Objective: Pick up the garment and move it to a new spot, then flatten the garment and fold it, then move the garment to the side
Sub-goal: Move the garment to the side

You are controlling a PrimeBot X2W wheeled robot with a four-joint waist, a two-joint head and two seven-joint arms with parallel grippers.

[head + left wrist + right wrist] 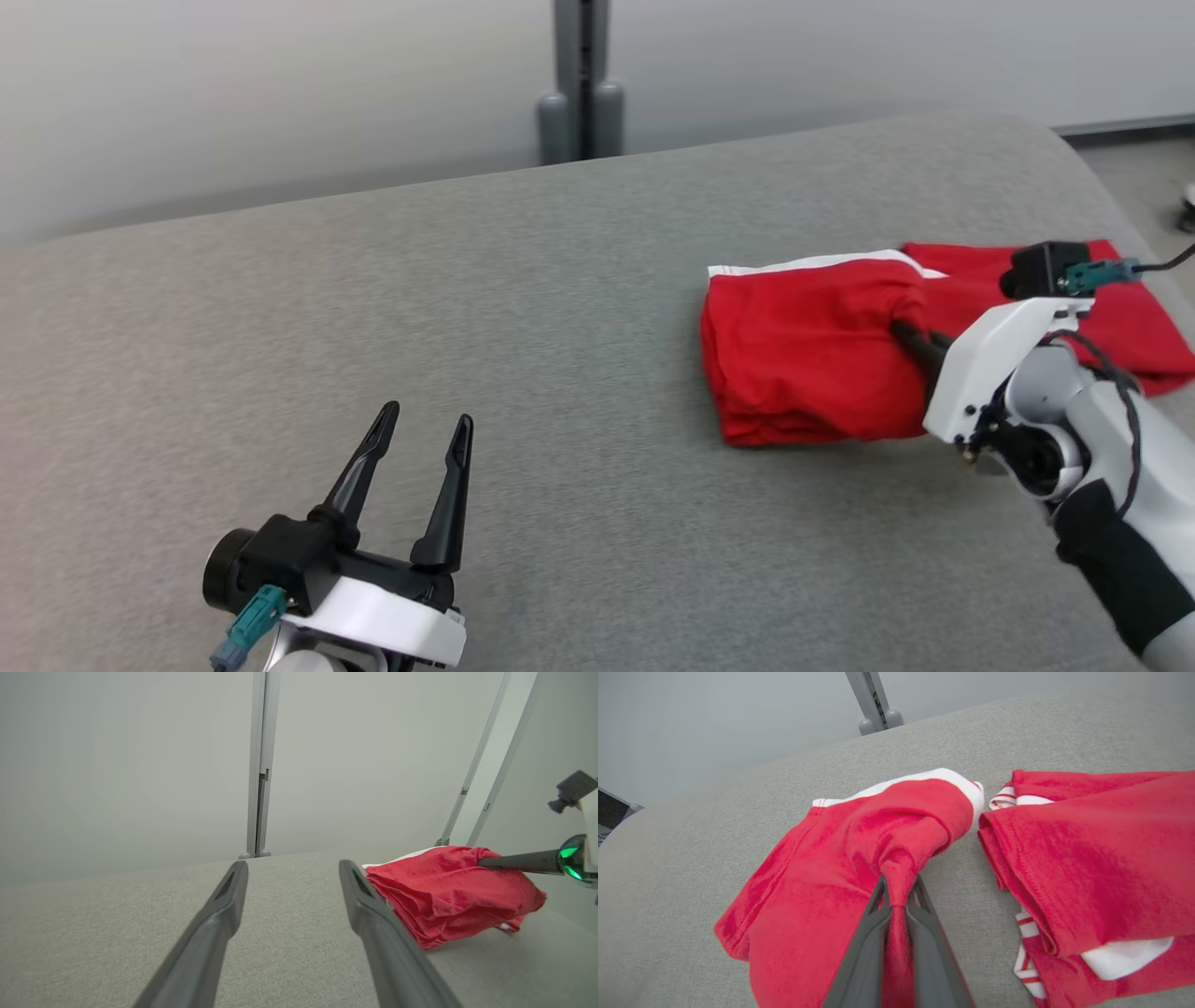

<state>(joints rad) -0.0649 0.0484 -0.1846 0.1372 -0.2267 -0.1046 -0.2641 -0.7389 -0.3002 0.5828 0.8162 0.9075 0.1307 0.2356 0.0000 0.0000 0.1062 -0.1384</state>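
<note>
Two red pieces lie toward the right side of the grey fabric bench. My right hand is pinching a bunched ridge of the folded red garment with white trim. The other red piece, with striped trim, lies just beside it. My left hand hovers over the bare bench, fingers spread and empty, well apart from the garment.

Ahead of the left claw the grey cushion lies bare. The garment bunches before the right claw; folded red cloth lies just to its right.
</note>
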